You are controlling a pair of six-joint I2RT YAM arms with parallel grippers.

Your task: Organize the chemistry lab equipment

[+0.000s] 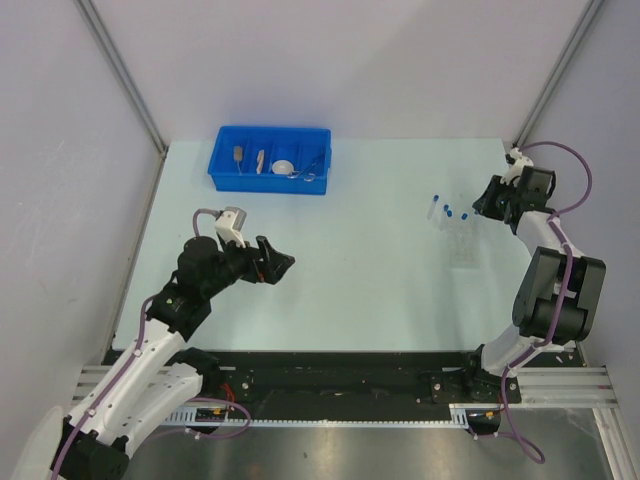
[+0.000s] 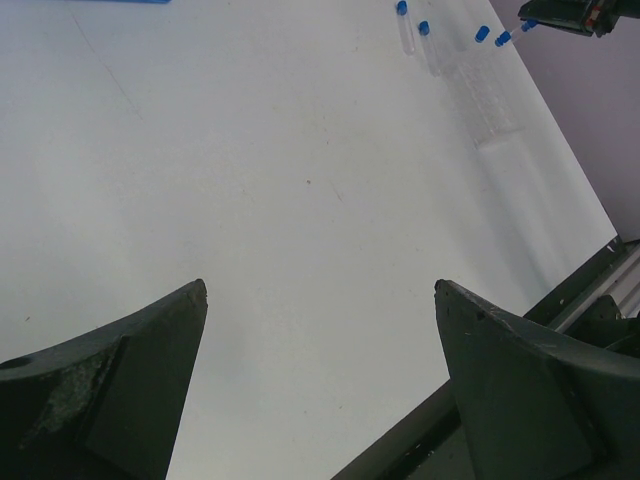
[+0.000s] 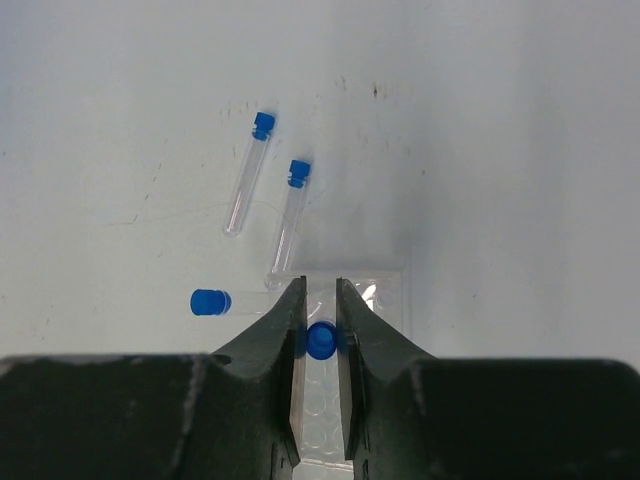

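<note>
My right gripper (image 3: pixel 320 290) is shut on the blue cap of a clear tube (image 3: pixel 321 340), held upright over the clear plastic tube rack (image 3: pixel 378 292). Two more blue-capped tubes lie on the table beside the rack: one (image 3: pixel 249 172) farthest out, a second (image 3: pixel 287 218) next to it; a third (image 3: pixel 210 301) stands in the rack by my left finger. From above, the right gripper (image 1: pixel 492 200) is at the rack's (image 1: pixel 462 245) far right end. My left gripper (image 1: pixel 283 264) hovers open over bare table at centre-left, its wide-apart fingers (image 2: pixel 150 350) holding nothing.
The blue divided bin (image 1: pixel 222 172) stands at the back left, holding two wooden-handled tools (image 1: pixel 240 153), a white round dish (image 1: pixel 285 167) and wire tongs (image 1: pixel 310 168). Grey walls close in the table on three sides.
</note>
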